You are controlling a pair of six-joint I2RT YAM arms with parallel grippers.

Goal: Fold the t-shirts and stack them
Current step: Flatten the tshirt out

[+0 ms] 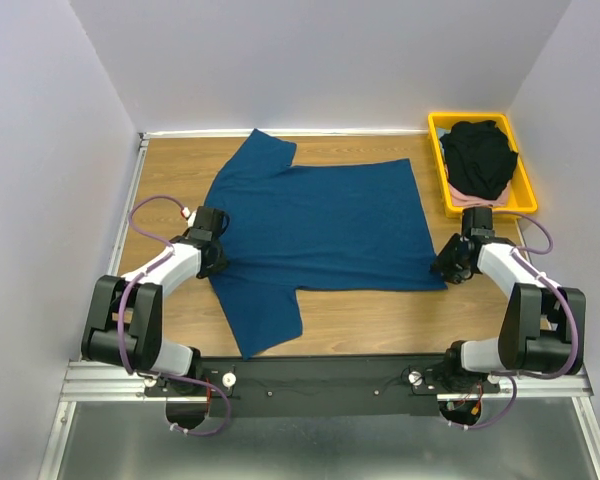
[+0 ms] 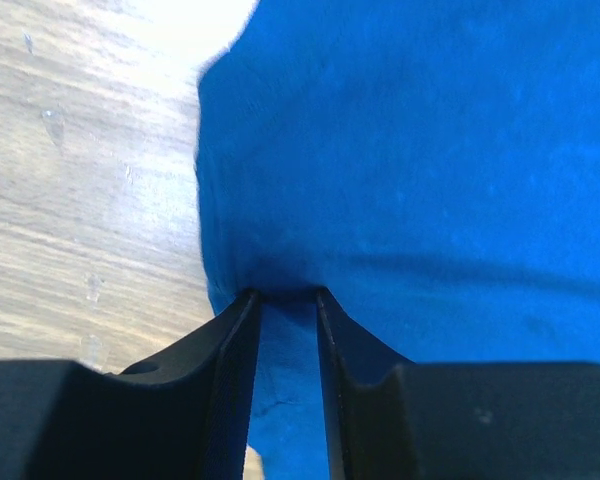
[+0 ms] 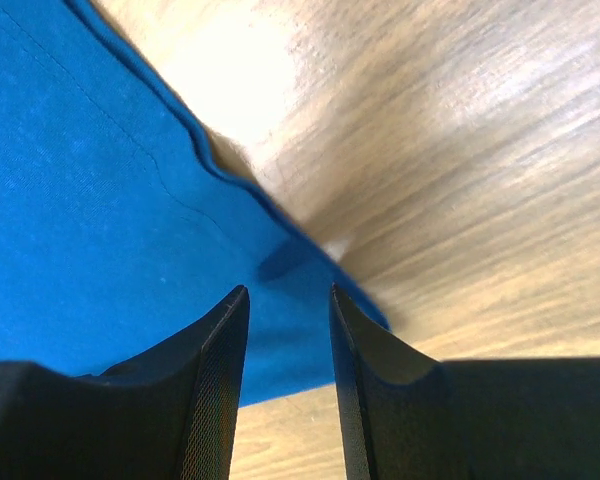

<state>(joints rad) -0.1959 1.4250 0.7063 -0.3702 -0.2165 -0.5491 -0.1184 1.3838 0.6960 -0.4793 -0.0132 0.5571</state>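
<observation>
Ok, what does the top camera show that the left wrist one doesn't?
Only the top view shows the whole blue t-shirt spread flat, the yellow tray holding a black shirt over a pink one, and the right hand at the shirt's near right corner. Only the wrist view shows cloth puckering at the tips of the left hand. Both show that hand at the shirt's edge on the wooden table.

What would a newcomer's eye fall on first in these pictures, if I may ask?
A large dark blue cloth t-shirt lies spread flat across the middle of the wooden table, with the left gripper at its left edge and the right gripper at its near right hem corner. In the far right corner, a yellow plastic tray holds a crumpled black t-shirt on top of a pale pink one.
</observation>
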